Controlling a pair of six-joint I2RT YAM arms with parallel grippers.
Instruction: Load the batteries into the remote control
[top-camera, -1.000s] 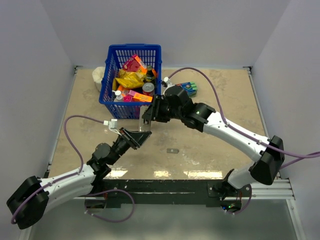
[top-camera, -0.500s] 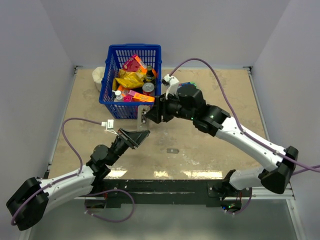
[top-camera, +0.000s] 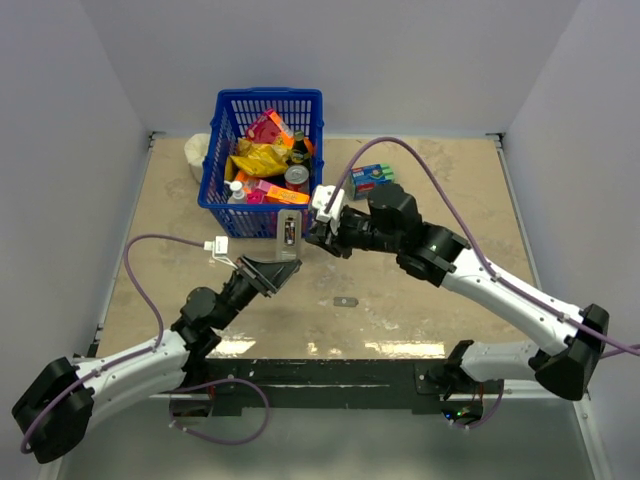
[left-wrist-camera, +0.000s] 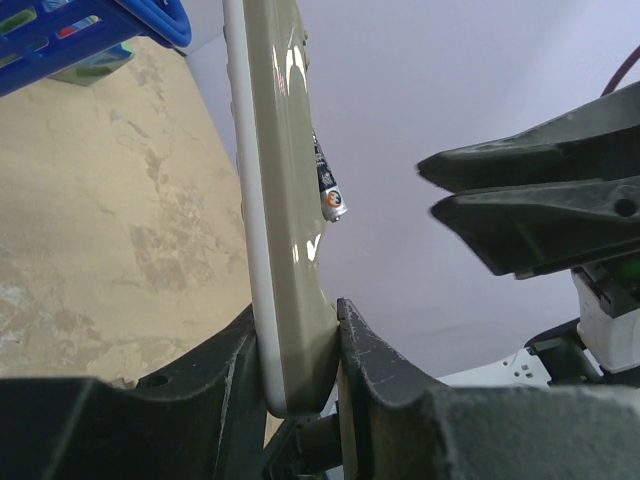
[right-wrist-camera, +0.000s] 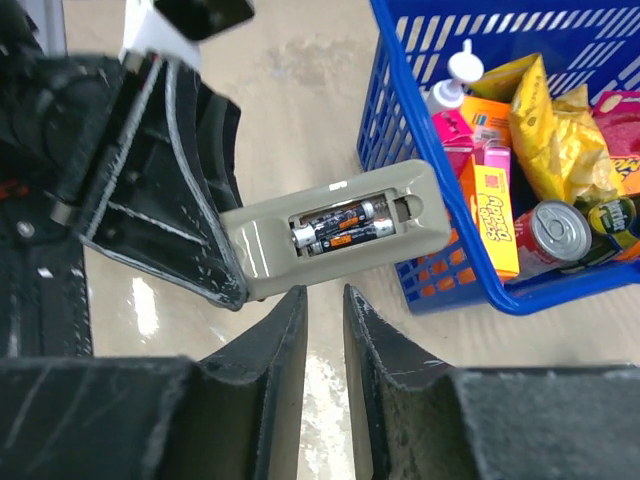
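Note:
The grey remote control (top-camera: 288, 235) stands tilted off the table, its lower end clamped in my left gripper (top-camera: 283, 266). In the right wrist view the remote control (right-wrist-camera: 260, 245) shows its back with the compartment uncovered and two dark batteries (right-wrist-camera: 340, 226) lying side by side inside. My right gripper (right-wrist-camera: 325, 292) hovers just short of the remote's edge, its fingers a narrow gap apart with nothing between them. The left wrist view shows the remote control (left-wrist-camera: 280, 220) edge-on between my left gripper (left-wrist-camera: 298, 340) pads, and the right gripper's fingers (left-wrist-camera: 540, 205) off to the right.
A blue basket (top-camera: 215, 190) full of snacks, cans and bottles stands right behind the remote. A blue-green box (top-camera: 371, 177) lies at the back, right of the basket. A small grey cover piece (top-camera: 346, 300) rests on the table in front. A white object (top-camera: 197, 152) sits behind the basket's left side.
My right gripper has drawn back to the right, away from the remote, and its wrist has turned. The left gripper has kept the remote in the same place.

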